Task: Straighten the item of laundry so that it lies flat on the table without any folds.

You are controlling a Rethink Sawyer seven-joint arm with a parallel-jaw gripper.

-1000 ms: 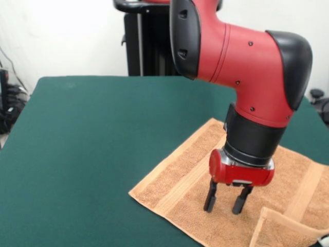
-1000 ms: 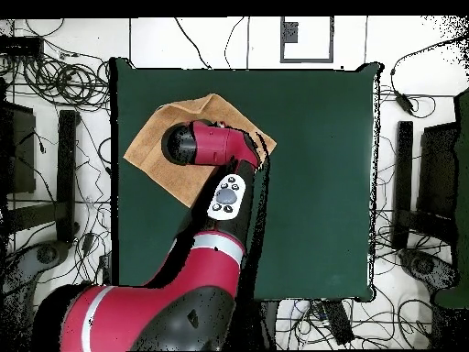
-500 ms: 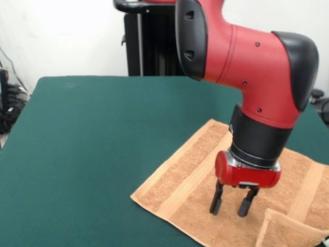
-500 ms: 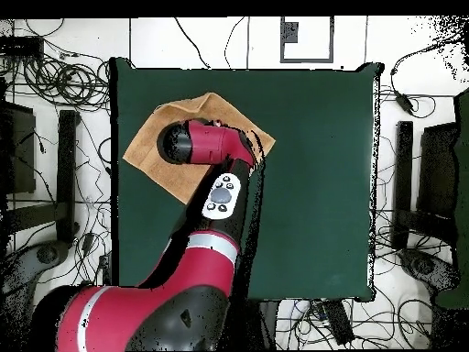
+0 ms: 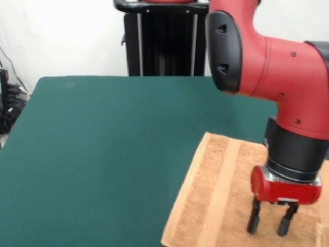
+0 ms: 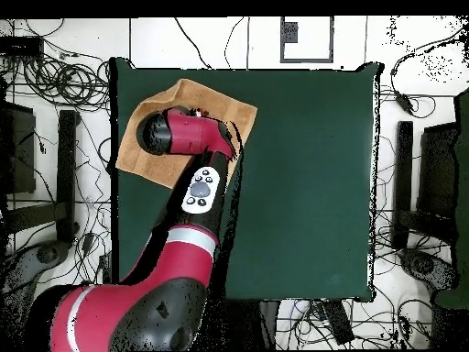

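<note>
The orange-tan towel (image 5: 221, 195) lies on the green table (image 5: 103, 144) at the front view's lower right, with one stripe band along its left end. It runs out of the picture at the right and at the bottom. My gripper (image 5: 268, 225) points straight down over the towel. Its two black fingers (image 5: 253, 222) stand apart with their tips on the cloth, and nothing shows between them. In the overhead view the towel (image 6: 224, 105) lies by the table's (image 6: 302, 183) top left corner. The red arm (image 6: 174, 133) covers its middle and hides the gripper.
The black pedestal (image 5: 164, 41) stands behind the table's far edge. In the overhead view the towel reaches close to the table's left and top edges. Cables and stands (image 6: 55, 165) lie on the floor around the table.
The gripper has moved right and nearer in the front view, and the towel has slid along with it. In the overhead view towel and arm have shifted toward the table's top left corner.
</note>
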